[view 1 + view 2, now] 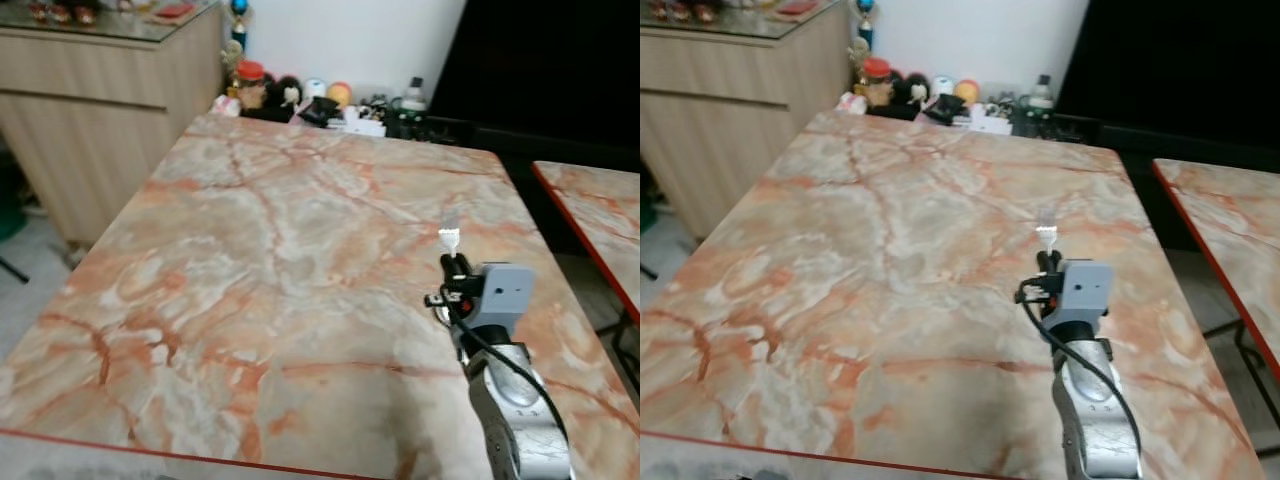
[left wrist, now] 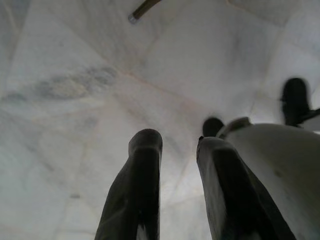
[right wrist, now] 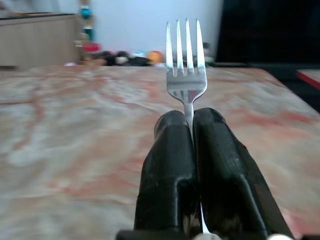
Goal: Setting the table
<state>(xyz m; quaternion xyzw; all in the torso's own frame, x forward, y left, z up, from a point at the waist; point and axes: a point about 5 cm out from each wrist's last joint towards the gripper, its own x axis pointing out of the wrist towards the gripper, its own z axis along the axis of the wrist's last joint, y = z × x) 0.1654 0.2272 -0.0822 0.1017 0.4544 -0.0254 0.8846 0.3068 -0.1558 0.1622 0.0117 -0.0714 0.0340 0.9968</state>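
My right gripper [image 1: 455, 265] is shut on a silver fork [image 1: 450, 232], pinching its handle so the tines point away from me toward the table's far edge. It hovers low over the right part of the orange-veined marble table [image 1: 250, 250]. In the right wrist view the fork [image 3: 186, 65] stands straight up out of the two black fingers [image 3: 170, 165]. My left gripper [image 2: 177, 142] hangs over a pale tiled floor with its fingers apart and nothing between them.
A wooden cabinet [image 1: 100, 100] stands to the left of the table. Toys and small items [image 1: 320, 100] crowd the table's far edge against the wall. A second marble table [image 1: 600, 210] stands to the right across a narrow gap.
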